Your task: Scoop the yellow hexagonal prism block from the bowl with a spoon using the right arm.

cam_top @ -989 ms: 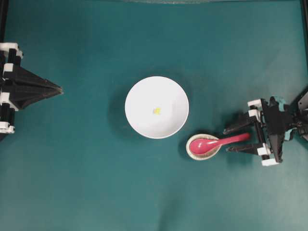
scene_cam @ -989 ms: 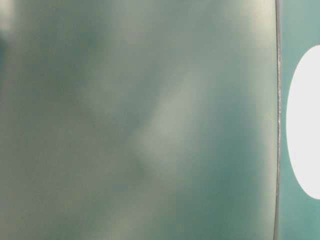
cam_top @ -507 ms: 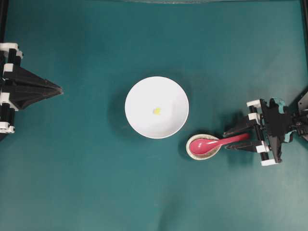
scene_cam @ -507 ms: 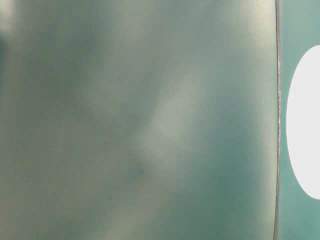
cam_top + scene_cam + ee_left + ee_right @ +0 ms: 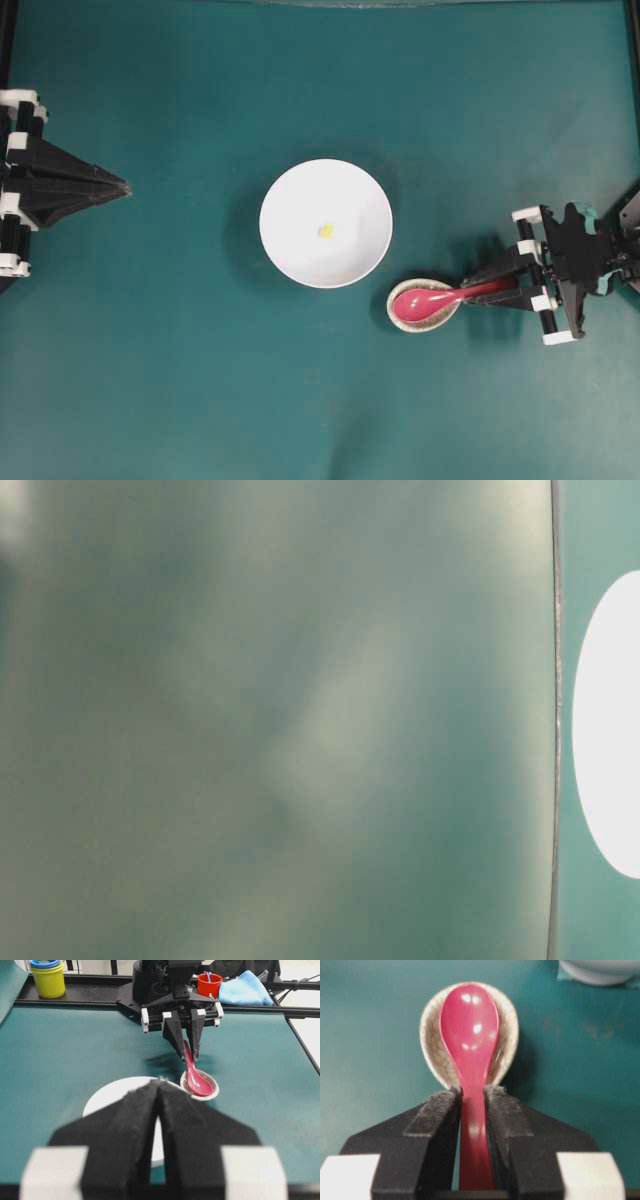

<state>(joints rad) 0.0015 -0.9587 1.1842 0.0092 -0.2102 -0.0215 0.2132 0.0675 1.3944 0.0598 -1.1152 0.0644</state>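
The table-level view is showing only a blurred green haze and a cropped white curve. On the green tabletop (image 5: pixel 180 380), the right hand (image 5: pixel 473 1097) is gripping the handle of the glossy pink-red spoon (image 5: pixel 470 1030), its pads pressing both sides. Just beyond it, the scoop is lying in the speckled beige oval rest (image 5: pixel 431 1035). Farther off, the large white bowl (image 5: pixel 290 250) is holding the tiny yellow hexagonal block (image 5: pixel 325 231). The left hand (image 5: pixel 118 186), well apart, is sitting with its fingers together.

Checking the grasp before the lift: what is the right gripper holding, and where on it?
The right gripper has the spoon by its handle; the scoop lies in the rest.
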